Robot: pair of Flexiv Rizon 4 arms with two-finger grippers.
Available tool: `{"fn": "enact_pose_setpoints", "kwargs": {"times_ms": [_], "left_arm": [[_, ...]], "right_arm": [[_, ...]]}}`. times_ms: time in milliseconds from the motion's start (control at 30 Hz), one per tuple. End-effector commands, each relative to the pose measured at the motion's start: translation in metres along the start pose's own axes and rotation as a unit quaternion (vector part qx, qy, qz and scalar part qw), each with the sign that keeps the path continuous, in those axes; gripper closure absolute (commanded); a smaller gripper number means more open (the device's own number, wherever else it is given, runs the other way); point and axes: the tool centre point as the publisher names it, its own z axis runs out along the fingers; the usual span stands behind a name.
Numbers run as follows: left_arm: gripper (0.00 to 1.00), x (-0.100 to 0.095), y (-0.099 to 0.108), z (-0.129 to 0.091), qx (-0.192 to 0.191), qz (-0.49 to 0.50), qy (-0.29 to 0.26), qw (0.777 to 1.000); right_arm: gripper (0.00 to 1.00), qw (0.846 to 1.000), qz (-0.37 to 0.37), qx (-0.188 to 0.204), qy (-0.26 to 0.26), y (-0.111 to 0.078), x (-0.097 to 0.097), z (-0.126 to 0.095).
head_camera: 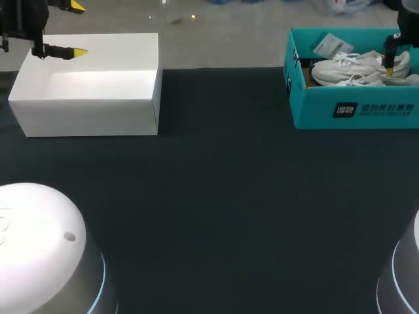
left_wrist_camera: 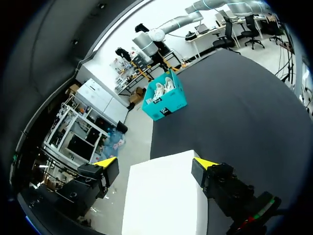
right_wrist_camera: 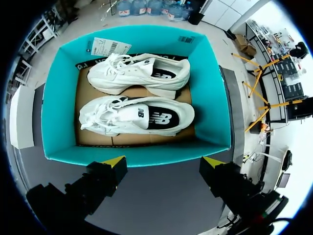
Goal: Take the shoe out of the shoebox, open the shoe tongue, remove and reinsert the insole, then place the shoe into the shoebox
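A teal shoebox [head_camera: 353,111] stands open at the table's far right, with a pair of white shoes [head_camera: 357,69] lying side by side in it. My right gripper [right_wrist_camera: 164,161] hovers open above one long wall of the shoebox [right_wrist_camera: 132,154]. The nearer shoe [right_wrist_camera: 137,117] and the farther shoe [right_wrist_camera: 142,73] lie ahead of it, untouched. One of its yellow fingertips [head_camera: 390,69] shows over the shoes. My left gripper [head_camera: 78,29] stands open and empty above a white box [head_camera: 91,85] at the far left. From there the shoebox [left_wrist_camera: 166,105] lies far ahead.
The white box [left_wrist_camera: 164,196] sits open under my left gripper [left_wrist_camera: 156,162]. A paper tag [right_wrist_camera: 108,46] leans in the shoebox's far corner. Dark tabletop [head_camera: 222,196] spreads between the two boxes. My arms' white bases [head_camera: 39,248] rise at the near corners.
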Motion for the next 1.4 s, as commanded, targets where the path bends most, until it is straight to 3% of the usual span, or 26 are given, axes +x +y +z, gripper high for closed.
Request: {"fn": "enact_pose_setpoints", "kwargs": {"times_ms": [33, 300, 367, 900, 1000, 1033, 1167, 1333, 1367, 1400], "left_arm": [[0.0, -0.008, 0.006, 0.011, -0.084, -0.155, 0.029, 0.984], [0.0, 0.0, 0.032, 0.024, -0.144, -0.308, 0.017, 0.94], [0.0, 0.001, 0.035, 0.022, -0.17, -0.248, -0.011, 0.953], [0.0, 0.001, 0.035, 0.022, -0.17, -0.248, -0.011, 0.953], [0.0, -0.001, 0.042, 0.02, -0.173, -0.339, 0.014, 0.924], [0.0, -0.003, 0.045, 0.018, -0.164, -0.39, 0.031, 0.906], [0.0, -0.008, 0.05, 0.005, -0.161, -0.478, 0.02, 0.863], [0.0, -0.015, 0.065, -0.005, -0.178, -0.552, 0.028, 0.814], [0.0, -0.015, 0.068, -0.005, -0.202, -0.554, 0.032, 0.807], [0.0, -0.014, 0.071, -0.005, -0.192, -0.567, 0.036, 0.8]], "right_arm": [[0.0, 1.0, -0.002, 0.031, 0.006, -0.001, 0.0, -0.004], [0.0, 0.999, -0.001, 0.031, 0.035, -0.027, -0.001, -0.001], [0.0, 0.999, -0.003, 0.017, 0.027, -0.034, -0.001, -0.002], [0.0, 0.999, -0.003, 0.017, 0.027, -0.034, -0.001, -0.002], [0.0, 0.999, -0.003, 0.023, 0.028, -0.034, -0.001, -0.001], [0.0, 0.999, -0.002, 0.032, 0.035, -0.037, -0.001, 0.001], [0.0, 0.998, -0.002, 0.051, 0.043, -0.047, -0.002, 0.001], [0.0, 0.995, -0.002, 0.077, 0.066, -0.06, -0.006, -0.001], [0.0, 0.994, 0.0, 0.082, 0.068, -0.062, -0.007, -0.001], [0.0, 0.994, 0.0, 0.08, 0.069, -0.065, -0.007, -0.002]]}}
